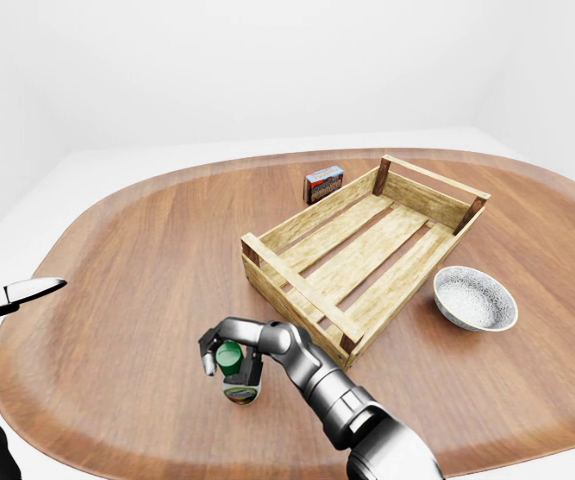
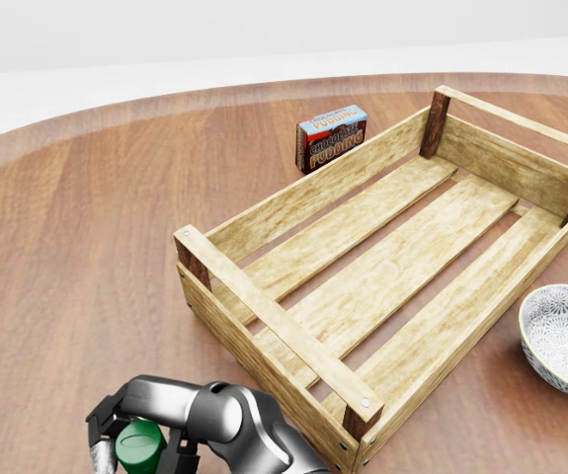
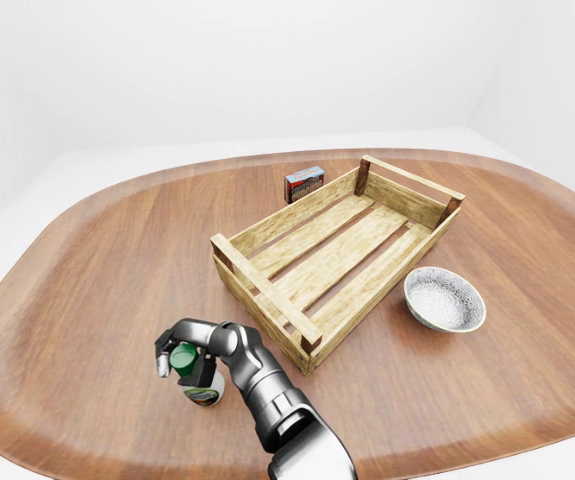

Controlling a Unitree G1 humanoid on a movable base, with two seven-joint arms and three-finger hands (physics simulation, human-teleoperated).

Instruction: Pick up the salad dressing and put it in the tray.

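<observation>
The salad dressing bottle (image 1: 241,391), with a green cap (image 2: 139,444) and a dark label, stands low on the wooden table at the bottom left of the views. My right hand (image 1: 225,360) reaches in from the bottom edge and its fingers (image 1: 207,352) curl round the bottle's cap and neck. I cannot tell whether the bottle rests on the table or is just off it. The wooden slatted tray (image 1: 297,288) lies to the right of and above the bottle, and nothing is in it. My left hand (image 1: 22,293) shows at the left edge of the left-eye view, fingers stretched out, far from the bottle.
A chocolate pudding box (image 1: 323,183) stands just beyond the tray's far left corner. A white patterned bowl (image 1: 475,298) sits on the table to the right of the tray. The table's rounded edge runs close below the bottle.
</observation>
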